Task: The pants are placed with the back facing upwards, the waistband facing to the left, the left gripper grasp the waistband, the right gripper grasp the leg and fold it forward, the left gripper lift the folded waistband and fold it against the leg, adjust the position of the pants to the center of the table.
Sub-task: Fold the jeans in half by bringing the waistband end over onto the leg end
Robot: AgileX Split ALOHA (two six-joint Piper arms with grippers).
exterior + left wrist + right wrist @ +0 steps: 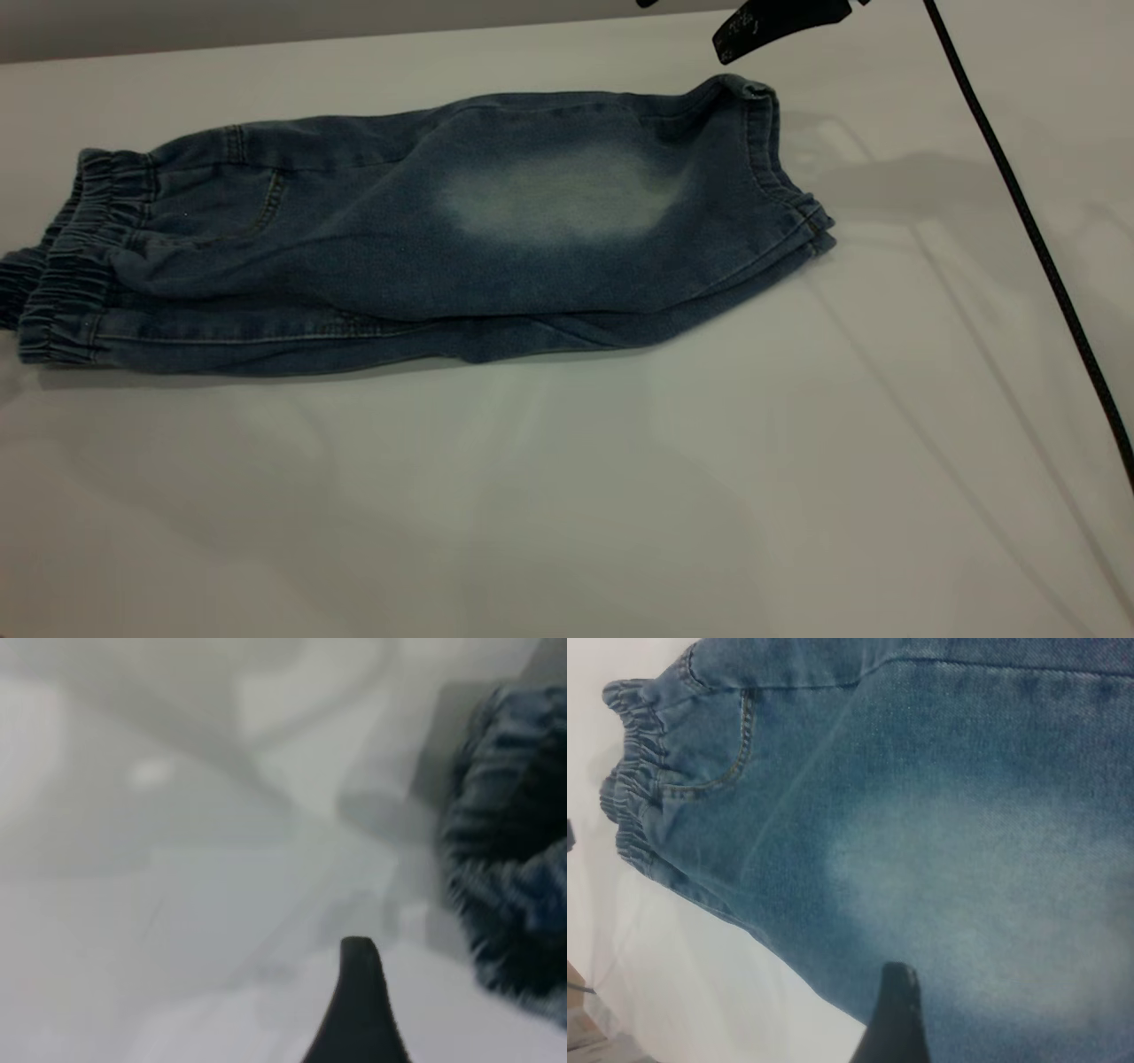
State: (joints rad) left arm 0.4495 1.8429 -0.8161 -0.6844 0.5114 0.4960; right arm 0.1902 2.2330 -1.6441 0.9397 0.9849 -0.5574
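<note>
The blue denim pants (372, 257) lie on the white table (567, 496), folded lengthwise. The plain leg (567, 199) with its pale faded patch lies on top, hem to the right. The gathered waistband (71, 266) is at the far left edge. My right gripper (771, 22) hovers above the hem at the top right; its wrist view looks down on the leg (983, 895) and waistband (633, 788), with one fingertip (897, 992) showing and nothing held. My left gripper (434, 1010) is outside the exterior view, low over bare table beside the waistband (509, 859), holding nothing.
A thin black cable (1028, 221) hangs across the right side of the table. A front pocket seam (740, 735) shows near the waistband. Bare white table spreads in front of the pants and to their right.
</note>
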